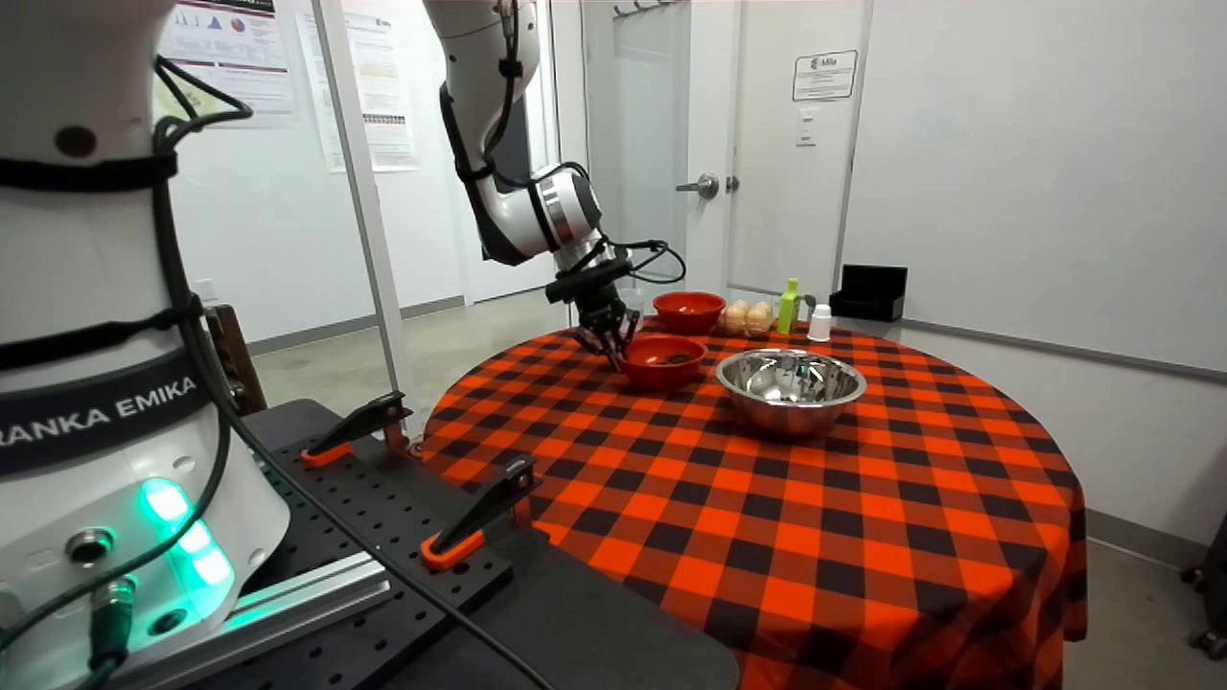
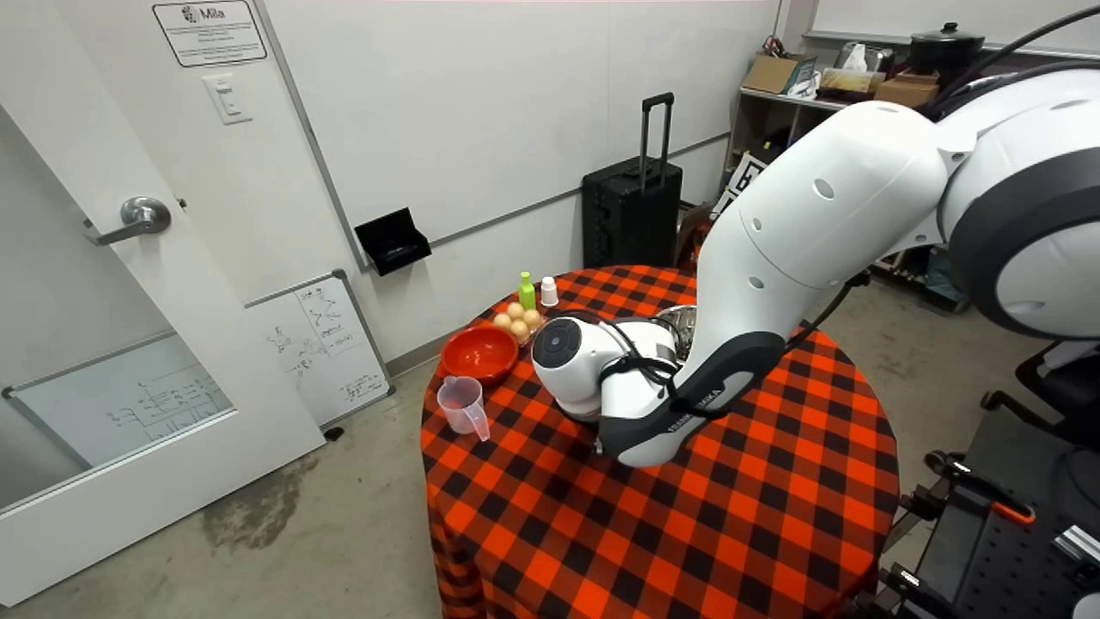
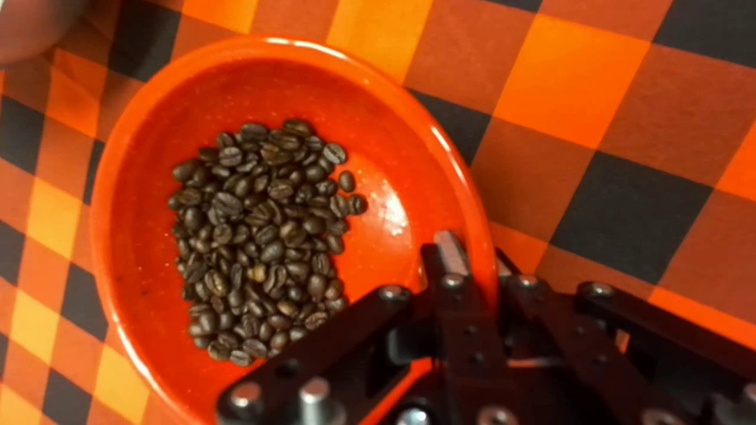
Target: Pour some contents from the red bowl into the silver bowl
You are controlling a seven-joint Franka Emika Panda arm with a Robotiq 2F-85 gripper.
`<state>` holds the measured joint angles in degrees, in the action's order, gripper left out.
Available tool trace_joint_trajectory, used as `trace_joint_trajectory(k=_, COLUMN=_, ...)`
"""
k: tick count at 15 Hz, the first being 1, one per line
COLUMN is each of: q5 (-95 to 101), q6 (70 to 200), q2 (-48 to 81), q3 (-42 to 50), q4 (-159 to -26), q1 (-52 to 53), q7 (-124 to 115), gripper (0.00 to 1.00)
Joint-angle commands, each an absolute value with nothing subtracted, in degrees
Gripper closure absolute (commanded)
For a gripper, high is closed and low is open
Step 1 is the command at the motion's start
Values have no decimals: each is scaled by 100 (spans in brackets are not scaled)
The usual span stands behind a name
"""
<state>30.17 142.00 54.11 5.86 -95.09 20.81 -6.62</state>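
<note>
A red bowl [image 1: 668, 377] stands on the checkered table and holds dark coffee beans. The red bowl [image 3: 393, 153] and its beans [image 3: 260, 242] fill much of the wrist view. My gripper [image 1: 620, 356] is at the bowl's rim on the side nearer the arm. In the wrist view the gripper [image 3: 481, 260] has one finger inside the bowl and one outside, close on the rim. The shiny silver bowl [image 1: 784, 412] stands beside the red bowl. In an exterior view the arm partly covers the silver bowl [image 2: 685, 325] and hides the held bowl and fingertips.
A second red bowl [image 2: 483, 357] stands at the table edge beside a clear measuring cup [image 2: 461, 408]. Several eggs [image 2: 518, 321], a green bottle [image 2: 526, 292] and a white bottle [image 2: 548, 292] stand behind. A blurred greyish object [image 3: 29, 26] shows at the wrist view's corner.
</note>
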Motion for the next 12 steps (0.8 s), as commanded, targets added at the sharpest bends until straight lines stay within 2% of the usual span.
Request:
trace_joint_trajectory(k=1, q5=3106, q6=14282, q2=5557, q3=759, q4=-9347, q1=2208, q7=-800, gripper=99)
trace_joint_trajectory(k=2, q5=3073, q6=14228, q2=5541, q3=748, q4=-9347, q1=2197, q7=-775, gripper=69)
trace_joint_trajectory(k=4, q5=3020, q6=14116, q2=5475, q3=695, q4=-9367, q1=2160, q7=-684, gripper=61)
trace_joint_trajectory(k=12, q5=2361, q6=13643, q2=4486, q3=300, q4=-9791, q1=1715, q7=-517, gripper=2)
